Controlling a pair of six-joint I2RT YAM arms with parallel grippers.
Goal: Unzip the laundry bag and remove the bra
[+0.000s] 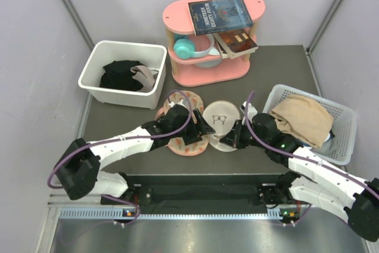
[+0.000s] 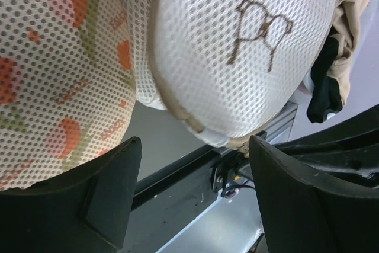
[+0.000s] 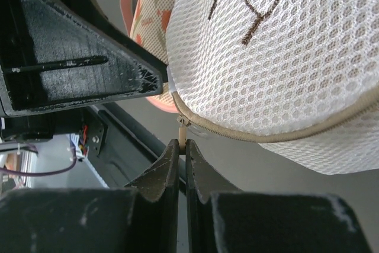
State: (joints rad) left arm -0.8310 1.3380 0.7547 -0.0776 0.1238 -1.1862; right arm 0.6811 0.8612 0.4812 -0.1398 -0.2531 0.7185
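Looking down from the top external camera: finding the laundry bag (image 1: 220,121) lying dome-up on the dark bench (image 1: 278,69) between the two arms, round and so offering no long axis, with its stitched spectacles motif facing upward and its left side touching the pink floral piece (image 1: 180,139). Noting the left fingers (image 1: 202,128) at the bag's left edge and the right fingers (image 1: 234,137) at its near right rim. Moving to the left wrist: seeing those fingers standing wide apart and gripping nothing, the bag's cream mesh dome (image 2: 237,57) bulging just beyond them, the floral piece (image 2: 53,75) pressing against it. Moving to the right wrist: seeing the fingers pressed fully together, pinching the bag by a small tan tab (image 3: 183,127) at the zip seam (image 3: 284,137) curving along the rim, that stretch of zip appearing closed.
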